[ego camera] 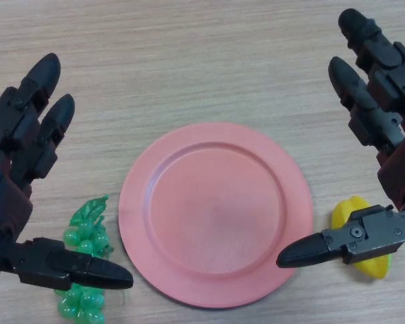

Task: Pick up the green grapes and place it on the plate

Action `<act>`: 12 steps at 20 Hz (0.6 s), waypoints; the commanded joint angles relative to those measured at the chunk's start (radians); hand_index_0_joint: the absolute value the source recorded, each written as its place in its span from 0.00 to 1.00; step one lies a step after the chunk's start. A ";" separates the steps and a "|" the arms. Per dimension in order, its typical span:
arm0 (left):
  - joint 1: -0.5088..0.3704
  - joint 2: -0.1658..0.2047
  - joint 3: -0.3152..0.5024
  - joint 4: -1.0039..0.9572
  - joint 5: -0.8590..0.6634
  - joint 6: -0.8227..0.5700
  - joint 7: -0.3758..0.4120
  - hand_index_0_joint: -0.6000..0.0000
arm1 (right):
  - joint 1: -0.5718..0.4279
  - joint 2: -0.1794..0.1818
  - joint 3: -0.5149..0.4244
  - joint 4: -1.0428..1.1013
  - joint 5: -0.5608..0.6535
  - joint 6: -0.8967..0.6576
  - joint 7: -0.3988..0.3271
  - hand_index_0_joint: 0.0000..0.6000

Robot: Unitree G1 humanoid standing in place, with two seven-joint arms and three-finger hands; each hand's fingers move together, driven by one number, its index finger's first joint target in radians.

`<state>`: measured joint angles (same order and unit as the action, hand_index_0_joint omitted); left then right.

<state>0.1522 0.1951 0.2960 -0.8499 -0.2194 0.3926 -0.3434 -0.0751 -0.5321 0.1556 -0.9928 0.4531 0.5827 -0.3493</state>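
Observation:
A bunch of green grapes (85,251) with a green leaf lies on the wooden table, just left of the pink plate (214,212). The plate sits in the middle of the view with nothing on it. My left hand (23,145) hovers at the left edge with straight fingers, and its thumb reaches across the lower part of the grapes, hiding some of them. My right hand (381,108) is at the right edge, fingers straight, thumb pointing toward the plate's right rim. Neither hand holds anything.
A yellow object (354,214) lies on the table right of the plate, partly hidden under my right thumb. The wooden table (189,61) stretches beyond the plate.

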 commanded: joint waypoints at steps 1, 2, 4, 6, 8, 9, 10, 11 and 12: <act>-0.013 0.023 0.074 -0.056 -0.023 -0.160 -0.002 1.00 | -0.030 -0.062 -0.034 -0.054 -0.014 -0.155 -0.064 0.00; -0.012 0.022 0.074 -0.055 -0.023 -0.163 -0.003 1.00 | -0.033 -0.075 -0.031 -0.054 -0.004 -0.162 -0.078 0.00; -0.002 0.017 0.071 -0.052 -0.018 -0.174 -0.007 1.00 | -0.040 -0.106 -0.021 -0.054 0.018 -0.183 -0.110 0.00; 0.014 0.008 0.064 -0.052 -0.005 -0.191 -0.015 1.00 | -0.042 -0.116 -0.014 -0.054 0.020 -0.186 -0.120 0.00; 0.042 -0.002 0.059 -0.033 0.007 -0.236 -0.021 1.00 | -0.046 -0.108 -0.010 -0.054 0.019 -0.178 -0.119 0.00; 0.070 -0.004 0.065 -0.009 0.026 -0.281 -0.035 1.00 | -0.050 -0.103 -0.010 -0.054 0.020 -0.172 -0.118 0.00; 0.087 -0.004 0.061 0.016 0.056 -0.332 -0.031 1.00 | -0.052 -0.100 -0.011 -0.054 0.021 -0.170 -0.116 0.00; 0.121 -0.005 0.056 0.065 0.111 -0.427 -0.030 1.00 | -0.049 -0.092 -0.013 -0.054 0.020 -0.168 -0.111 0.00; 0.141 -0.005 0.058 0.096 0.128 -0.468 -0.031 1.00 | -0.045 -0.084 -0.012 -0.054 0.010 -0.167 -0.103 0.00</act>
<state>0.2999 0.1738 0.3163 -0.6868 -0.0829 0.0373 -0.3704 -0.0959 -0.5970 0.2133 -0.9931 0.4771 0.5517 -0.4410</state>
